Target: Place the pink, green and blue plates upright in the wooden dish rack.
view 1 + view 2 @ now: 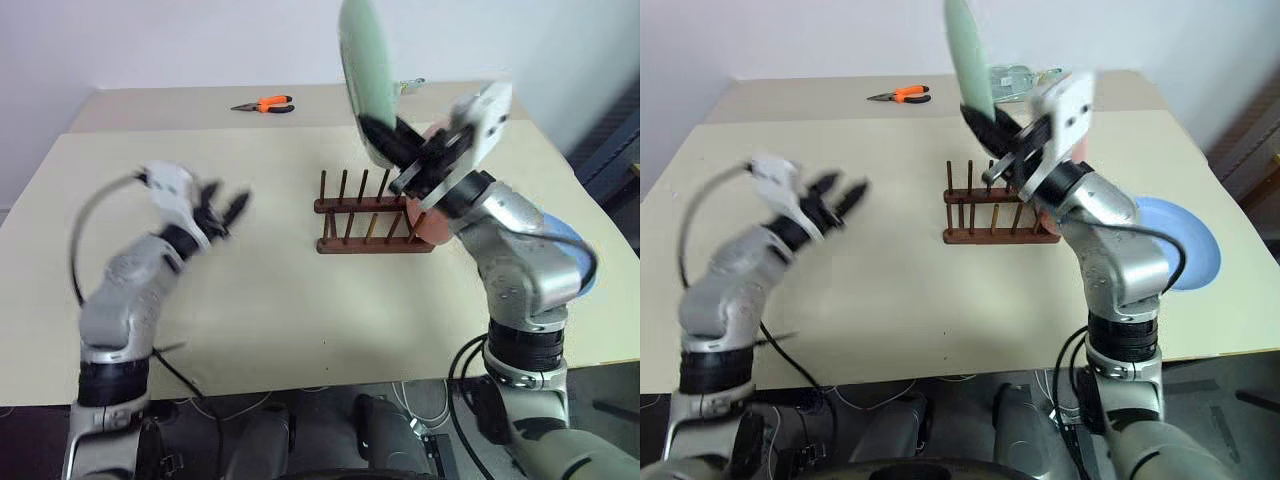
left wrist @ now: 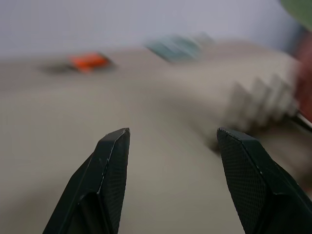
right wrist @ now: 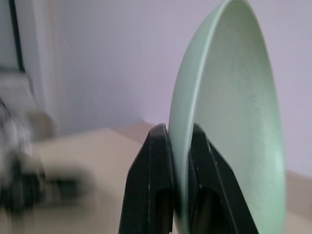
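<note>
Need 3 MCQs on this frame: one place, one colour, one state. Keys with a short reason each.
1. Where is the blue plate?
A. flat on the table, to the right of the right arm
B. standing in the rack
C. beside the pliers

2. What colour are the handles of the pliers at the far edge of the table?
A. blue
B. orange
C. green

3. What is the right gripper doing?
A. hanging open
B. gripping the rack
C. shut on the green plate

Answers:
1 A: it lies flat by the table's right edge.
2 B: the handles are orange.
3 C: both fingers pinch the rim of the green plate, raised over the wooden dish rack.
</note>
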Robot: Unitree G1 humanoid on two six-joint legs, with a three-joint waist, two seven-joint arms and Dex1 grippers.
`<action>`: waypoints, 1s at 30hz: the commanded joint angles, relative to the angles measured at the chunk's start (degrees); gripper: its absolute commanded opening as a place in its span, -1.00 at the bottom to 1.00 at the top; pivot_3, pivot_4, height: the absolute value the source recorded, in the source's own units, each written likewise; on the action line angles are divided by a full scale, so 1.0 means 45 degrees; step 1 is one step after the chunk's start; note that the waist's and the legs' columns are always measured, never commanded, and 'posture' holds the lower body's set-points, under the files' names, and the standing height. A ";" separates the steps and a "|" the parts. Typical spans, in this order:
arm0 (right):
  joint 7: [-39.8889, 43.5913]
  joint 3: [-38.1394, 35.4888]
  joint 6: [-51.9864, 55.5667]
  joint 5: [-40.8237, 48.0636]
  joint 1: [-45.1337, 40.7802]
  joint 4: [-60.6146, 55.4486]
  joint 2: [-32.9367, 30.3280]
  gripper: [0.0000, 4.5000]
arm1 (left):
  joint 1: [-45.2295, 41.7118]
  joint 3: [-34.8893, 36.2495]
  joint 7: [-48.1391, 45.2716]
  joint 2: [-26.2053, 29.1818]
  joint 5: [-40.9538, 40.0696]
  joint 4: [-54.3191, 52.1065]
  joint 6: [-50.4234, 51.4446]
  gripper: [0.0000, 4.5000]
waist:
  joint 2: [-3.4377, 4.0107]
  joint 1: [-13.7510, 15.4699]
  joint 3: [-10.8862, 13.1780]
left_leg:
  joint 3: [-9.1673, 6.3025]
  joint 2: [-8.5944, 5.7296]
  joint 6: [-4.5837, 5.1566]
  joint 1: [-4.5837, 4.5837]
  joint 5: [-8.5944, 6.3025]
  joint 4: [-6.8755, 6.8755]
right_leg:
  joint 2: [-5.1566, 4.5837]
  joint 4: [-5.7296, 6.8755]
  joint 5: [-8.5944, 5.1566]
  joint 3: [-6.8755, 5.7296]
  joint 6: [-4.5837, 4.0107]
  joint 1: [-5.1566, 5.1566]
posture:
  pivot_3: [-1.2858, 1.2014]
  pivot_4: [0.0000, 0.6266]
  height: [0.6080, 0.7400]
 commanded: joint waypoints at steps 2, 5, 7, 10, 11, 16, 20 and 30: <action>-0.2494 -0.1696 0.2186 0.3342 -0.0137 -0.0608 0.0381 -1.00 | 0.0903 -0.1478 -0.2456 0.1223 -0.0582 -0.1990 0.0300 0.28 | 0.0062 -0.0055 0.0011 | 0.0001 0.0012 0.0000 0.0010 -0.0001 -0.0021 | 0.0002 0.0004 -0.0017 0.0002 -0.0030 -0.0010 | 0.03 -0.52 1.00; -0.3774 -0.1919 0.2775 0.4019 0.0079 -0.0511 0.0438 -1.00 | 0.0979 -0.1803 -0.2575 0.1253 -0.0546 -0.2128 0.0415 0.28 | 0.0115 -0.0069 0.0010 | 0.0031 0.0011 0.0002 0.0010 -0.0001 -0.0030 | 0.0002 0.0006 -0.0028 -0.0001 -0.0041 -0.0021 | 0.03 -0.52 1.00; -0.4688 -0.2189 0.3151 0.4850 0.0183 -0.0336 0.0599 -1.00 | 0.0822 -0.1793 -0.2488 0.1061 -0.0594 -0.2129 0.0456 0.28 | 0.0115 -0.0080 0.0010 | 0.0036 0.0014 0.0004 0.0008 0.0001 -0.0031 | 0.0012 0.0009 -0.0027 -0.0004 -0.0040 -0.0025 | 0.03 -0.52 1.00; -0.5545 -0.2246 0.3444 0.5327 0.0330 -0.0149 0.0570 -1.00 | 0.0731 -0.1816 -0.2518 0.0906 -0.0683 -0.2233 0.0558 0.28 | 0.0113 -0.0082 0.0009 | 0.0042 0.0013 0.0005 0.0007 0.0002 -0.0030 | 0.0012 0.0011 -0.0025 -0.0002 -0.0036 -0.0027 | 0.03 -0.52 1.00; -0.5717 -0.2209 0.3488 0.5400 0.0374 -0.0125 0.0509 -1.00 | 0.0734 -0.1828 -0.2529 0.0888 -0.0658 -0.2271 0.0556 0.28 | 0.0113 -0.0082 0.0009 | 0.0044 0.0012 0.0005 0.0007 0.0002 -0.0030 | 0.0012 0.0010 -0.0024 -0.0002 -0.0034 -0.0027 | 0.03 -0.52 1.00; -0.6086 -0.1626 0.3579 0.4977 0.0572 0.0048 0.0082 -0.84 | 0.0693 -0.1911 -0.2501 0.0773 -0.0595 -0.2310 0.0607 0.30 | 0.0114 -0.0086 0.0010 | 0.0049 0.0012 0.0006 0.0008 0.0002 -0.0029 | 0.0011 0.0010 -0.0025 -0.0001 -0.0033 -0.0025 | 0.03 -0.52 1.00; -0.5349 -0.0488 0.2864 0.3217 0.0441 -0.0157 -0.1167 -0.08 | 0.0670 -0.1984 -0.2585 0.0724 -0.0643 -0.2361 0.0620 0.30 | 0.0113 -0.0079 0.0009 | 0.0054 0.0011 0.0007 0.0006 0.0002 -0.0029 | 0.0011 0.0008 -0.0032 -0.0001 -0.0023 -0.0026 | 0.03 -0.52 1.00; -0.1453 -0.2163 -0.0535 0.1768 0.0478 -0.0957 -0.5078 0.66 | 0.0145 -0.3220 -0.3008 0.0198 -0.0294 -0.2104 0.0483 0.30 | 0.0103 -0.0021 0.0015 | 0.0051 0.0009 0.0021 0.0005 -0.0007 -0.0008 | 0.0004 -0.0010 -0.0072 -0.0006 0.0042 0.0012 | 0.03 -0.52 1.00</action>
